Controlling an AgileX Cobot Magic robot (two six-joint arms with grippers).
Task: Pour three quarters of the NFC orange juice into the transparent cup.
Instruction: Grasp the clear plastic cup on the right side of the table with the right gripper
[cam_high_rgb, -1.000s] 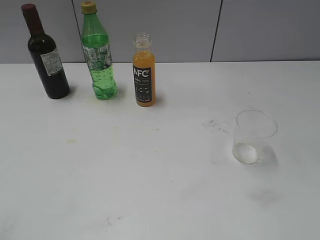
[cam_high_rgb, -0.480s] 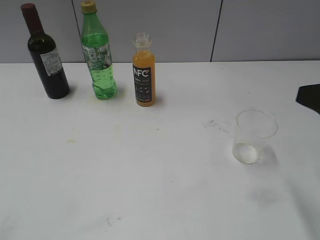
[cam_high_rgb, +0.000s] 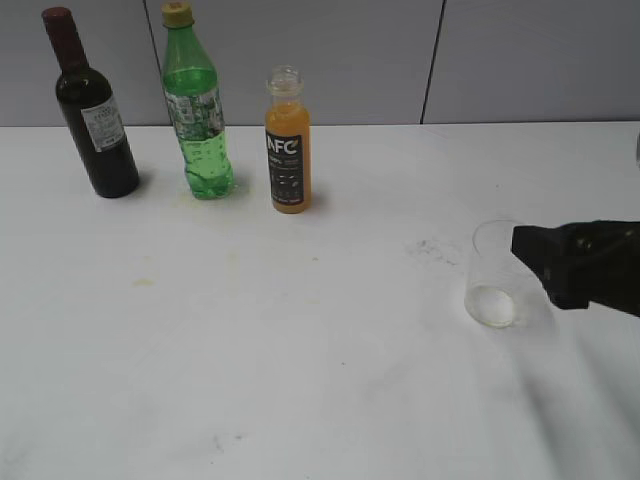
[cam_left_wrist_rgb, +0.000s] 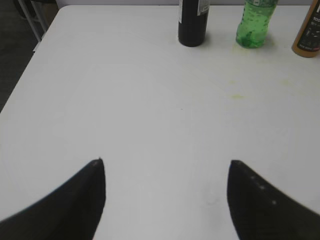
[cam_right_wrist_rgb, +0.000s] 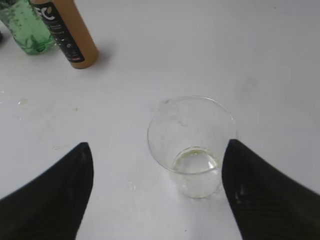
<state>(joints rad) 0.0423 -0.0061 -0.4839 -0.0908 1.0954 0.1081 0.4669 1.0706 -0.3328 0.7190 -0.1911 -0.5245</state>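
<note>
On a white table, the NFC orange juice stands upright and uncapped near the back edge, filled with orange liquid up into its neck, just right of a green plastic bottle with a yellow cap that holds clear liquid in its lower part. A dark wine bottle with a red cap stands further left, its contents not discernible through the dark glass. The transparent cup stands upright well apart from the three bottles, toward the right front of the table; the right wrist view shows it empty apart from a faint yellowish trace at its base.

The right gripper has come in from the right edge, where only its tip showed half a second ago, and now reaches the cup's right side in the exterior view; its fingers are spread wide with the cup still ahead of and below them, one finger tip only overlapping the cup's rim in that view, nothing clasped. The left gripper hangs over bare table, fingers spread, holding nothing. Bottles and cup stand where they did a second ago.
</note>
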